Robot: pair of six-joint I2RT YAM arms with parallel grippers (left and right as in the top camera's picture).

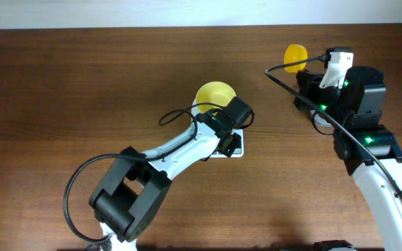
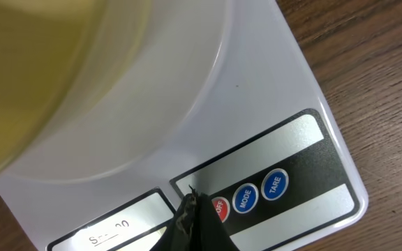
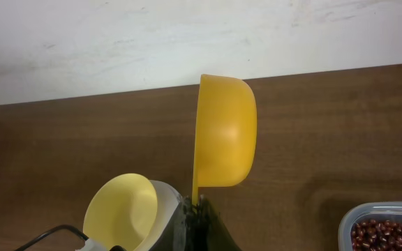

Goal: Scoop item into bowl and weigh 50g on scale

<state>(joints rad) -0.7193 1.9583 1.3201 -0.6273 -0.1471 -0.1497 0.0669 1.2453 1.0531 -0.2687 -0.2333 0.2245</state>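
Now one bowl [image 1: 215,94], one scale [image 2: 271,84]; left tool [image 2: 189,203] closed, right tool [image 3: 196,204] pinching scoop [image 3: 225,132].

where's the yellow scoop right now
Overhead, the scoop is upper right, held in the right gripper, well right of the bowl on the scale.

Left arm [image 1: 180,150] reaches diagonally from lower left toward the middle, wrist tipped down. Left gripper [image 2: 192,217] has its jaws pressed together, tip pointing down. Right arm [image 1: 379,185] runs up the right side. Right gripper [image 3: 196,209] is clamped on the handle of the scoop [image 3: 223,132].
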